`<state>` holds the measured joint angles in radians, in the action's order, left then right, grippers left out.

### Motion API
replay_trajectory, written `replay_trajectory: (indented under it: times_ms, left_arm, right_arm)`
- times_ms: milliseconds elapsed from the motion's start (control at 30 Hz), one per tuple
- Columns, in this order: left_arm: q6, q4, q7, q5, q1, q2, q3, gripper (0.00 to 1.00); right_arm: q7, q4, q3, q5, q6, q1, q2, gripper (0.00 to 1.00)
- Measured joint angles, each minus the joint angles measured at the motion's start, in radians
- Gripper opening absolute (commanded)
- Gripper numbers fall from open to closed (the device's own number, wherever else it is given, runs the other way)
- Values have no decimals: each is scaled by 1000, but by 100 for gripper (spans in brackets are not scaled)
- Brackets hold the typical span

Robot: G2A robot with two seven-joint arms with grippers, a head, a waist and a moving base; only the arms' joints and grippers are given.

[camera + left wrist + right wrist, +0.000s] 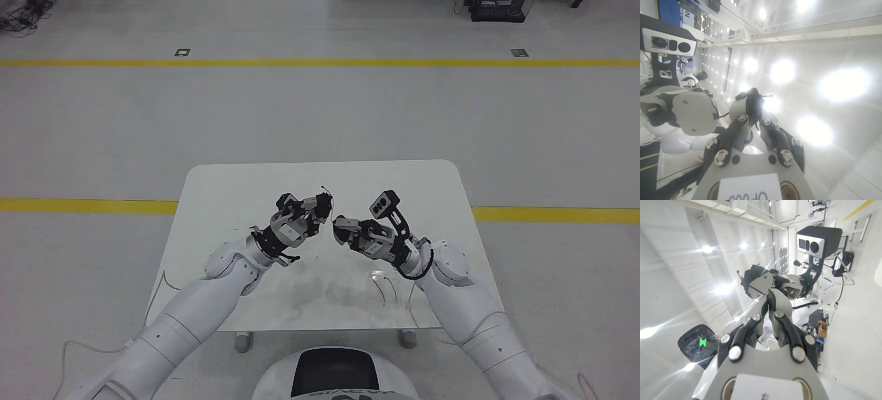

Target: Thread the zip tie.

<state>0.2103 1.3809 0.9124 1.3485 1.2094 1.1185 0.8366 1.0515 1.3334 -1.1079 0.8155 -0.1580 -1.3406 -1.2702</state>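
Both arms are raised above the white table point(240, 200), with their grippers close together and tips facing each other. My left gripper point(318, 206) point(752, 94) is shut on a thin black zip tie point(767, 96). A short end of the tie with a small head sticks out past the fingertips, and it shows as a thin black stub point(325, 190) in the top view. My right gripper point(342, 226) point(768, 295) sits just beside the left one, fingers pressed together. The thin end of the tie runs from the left gripper to their tips. The right wrist view has the left gripper's dark fingertips point(753, 275) just beyond, with the zip tie point(738, 273) poking out.
A few thin pale loops point(380, 285) lie on the table near the front edge, under the right arm. A yellow floor line point(90, 206) runs behind the table on both sides.
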Motion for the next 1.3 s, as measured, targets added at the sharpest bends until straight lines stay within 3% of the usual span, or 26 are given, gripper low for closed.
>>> replay_trajectory:
  times_ms: [1300]
  left_arm:
    - [0, 0, 0, 0, 0, 0, 0, 0]
  right_arm:
    - [2, 21, 12, -57, 15, -16, 10, 0]
